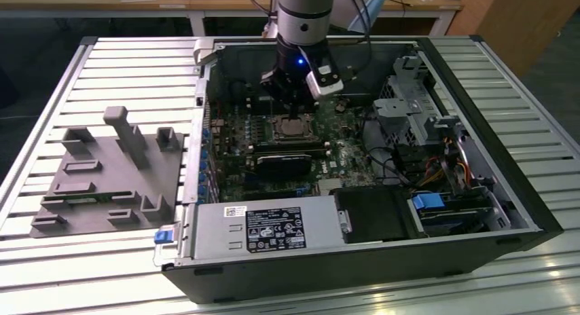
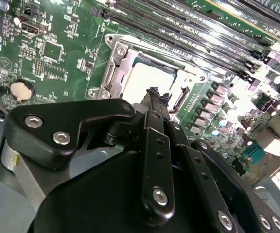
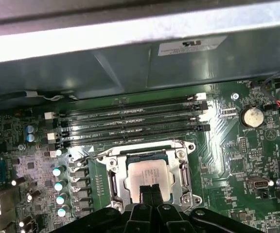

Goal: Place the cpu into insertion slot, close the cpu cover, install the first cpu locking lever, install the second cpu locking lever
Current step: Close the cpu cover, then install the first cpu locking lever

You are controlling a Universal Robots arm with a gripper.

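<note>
Slatted counter carries the open computer case (at 3 o'clock of a grey fixture, exterior view), where the fingers, pressed together and empty, hang just above the cpu seated in the insertion slot; a skewed push may, I think, scratch it.

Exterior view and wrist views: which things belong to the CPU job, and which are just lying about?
Job: cpu, cpu cover, gripper.
Lying about: memory slots, coin cell battery, power supply, grey fixture block.
</note>
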